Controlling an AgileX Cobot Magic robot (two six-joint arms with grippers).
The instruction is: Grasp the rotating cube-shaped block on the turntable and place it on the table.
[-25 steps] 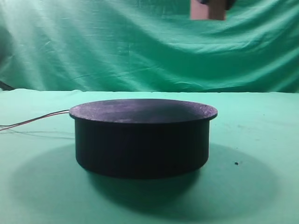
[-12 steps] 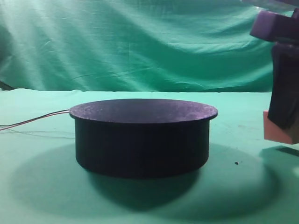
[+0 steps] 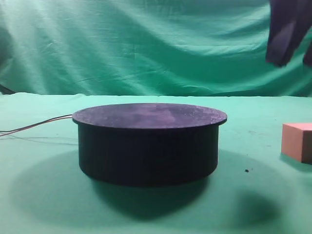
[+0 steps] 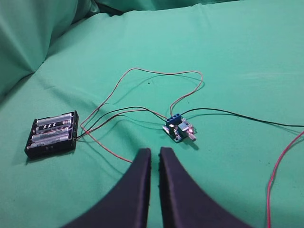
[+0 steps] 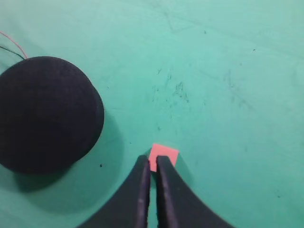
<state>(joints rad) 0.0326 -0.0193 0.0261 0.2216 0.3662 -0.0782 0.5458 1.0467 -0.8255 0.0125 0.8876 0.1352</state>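
Green cloth covers the table (image 3: 44, 204) and hangs in folds as the backdrop (image 3: 146, 44) behind it; that is all I have for surroundings.

Nearest in my high view is the turntable (image 3: 148, 144), a low, wide black cylinder with a rough, slightly overhanging round top, thin wires (image 3: 34, 126) leaving its left side. To its right, well apart from it, the block (image 3: 297, 141) sits flat on the cloth, cut by the frame edge. It is a matte salmon cube, so no long axis; one vertical edge is turned toward the camera, with a lit face on the left and a shaded one on the right. Above it, at the upper right, hangs the dark right gripper (image 3: 287, 34), clear of the block.

From the right wrist, I look straight down: the right gripper's fingers (image 5: 140, 190) are nearly together, only a thin slit between them, gripping nothing, with the block's (image 5: 164, 154) top face just past their tips. The turntable (image 5: 45, 114) lies to the left.

The left gripper (image 4: 153, 156) points low over the cloth, its fingers likewise almost closed and empty. Beyond it lie a small blue circuit board (image 4: 178, 129), a black battery holder (image 4: 52, 134) with cells to the left, and looping red and black wires.
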